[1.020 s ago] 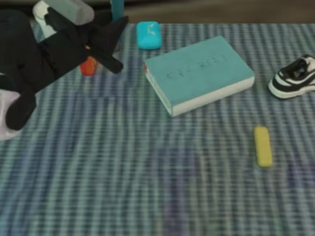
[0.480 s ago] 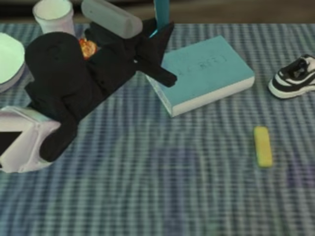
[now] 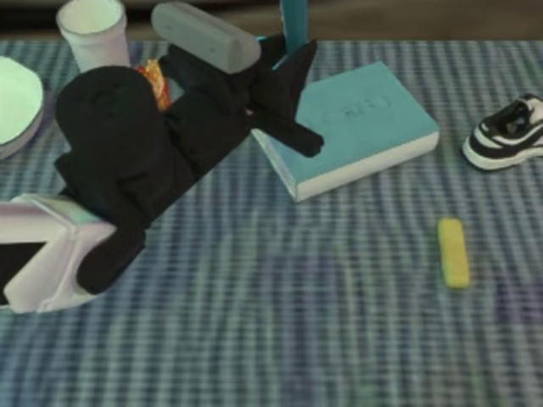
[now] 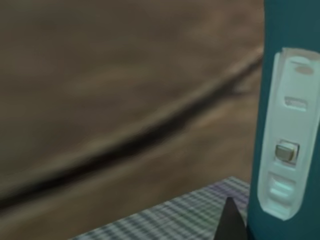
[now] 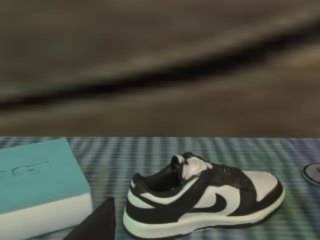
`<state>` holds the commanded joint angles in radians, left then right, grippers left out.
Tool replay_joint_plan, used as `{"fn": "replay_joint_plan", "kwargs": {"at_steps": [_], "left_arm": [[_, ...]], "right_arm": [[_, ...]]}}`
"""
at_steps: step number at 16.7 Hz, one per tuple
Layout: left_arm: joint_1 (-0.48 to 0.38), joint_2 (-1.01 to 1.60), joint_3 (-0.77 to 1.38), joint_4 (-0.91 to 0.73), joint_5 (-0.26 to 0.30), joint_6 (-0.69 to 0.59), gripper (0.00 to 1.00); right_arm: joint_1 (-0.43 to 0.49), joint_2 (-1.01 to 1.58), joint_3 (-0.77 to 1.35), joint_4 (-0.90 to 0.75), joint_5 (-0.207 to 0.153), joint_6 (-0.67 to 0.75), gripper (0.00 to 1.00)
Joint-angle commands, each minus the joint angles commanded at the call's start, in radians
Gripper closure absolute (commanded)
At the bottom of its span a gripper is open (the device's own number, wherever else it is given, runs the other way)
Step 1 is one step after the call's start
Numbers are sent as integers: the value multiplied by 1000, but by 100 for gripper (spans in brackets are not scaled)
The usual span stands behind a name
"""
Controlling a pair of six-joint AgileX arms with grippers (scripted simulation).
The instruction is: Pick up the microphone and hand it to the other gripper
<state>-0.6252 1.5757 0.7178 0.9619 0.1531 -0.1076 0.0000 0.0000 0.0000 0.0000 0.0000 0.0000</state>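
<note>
The microphone (image 3: 294, 19), a slim dark-teal stick, stands upright at the table's back edge, and its top runs out of the top view. My left gripper (image 3: 288, 80) is shut on its lower part, above the left corner of the teal book. In the left wrist view the microphone (image 4: 287, 135) shows its teal body and white strip right beside one black fingertip (image 4: 231, 224). My right arm is outside the top view. Its wrist view shows only one dark fingertip (image 5: 100, 224) near the shoe.
A teal book (image 3: 356, 127) lies at centre back, a black-and-white sneaker (image 3: 507, 131) at the right edge, a yellow bar (image 3: 453, 252) at front right. A white cup (image 3: 92, 30), a pale plate (image 3: 13, 97) and an orange object (image 3: 154, 80) sit at back left.
My left arm has swung right along the back of the table with the microphone in its grip, from the back left corner to the book's left corner, now covering the turquoise case.
</note>
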Motion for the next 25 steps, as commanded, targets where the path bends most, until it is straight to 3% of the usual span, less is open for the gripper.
{"fn": "replay_joint_plan", "kwargs": {"at_steps": [6,9,13,21,25], "left_arm": [[-3,-4,-3,2,-3,-2,100],[-3,-4,-3,2,-3,-2,100],[-3,-4,-3,2,-3,-2,100],[-3,-4,-3,2,-3,-2,100],[-3,-4,-3,2,-3,-2,100]], "right_arm": [[1,1,1,1,-1,0,0],[35,67,52,31,-28,-4,0],[133,300,202,121,-103,-16,0],[372,925,557,329,-290,-44,0],[461,1144,694,411,-360,-55,0]]}}
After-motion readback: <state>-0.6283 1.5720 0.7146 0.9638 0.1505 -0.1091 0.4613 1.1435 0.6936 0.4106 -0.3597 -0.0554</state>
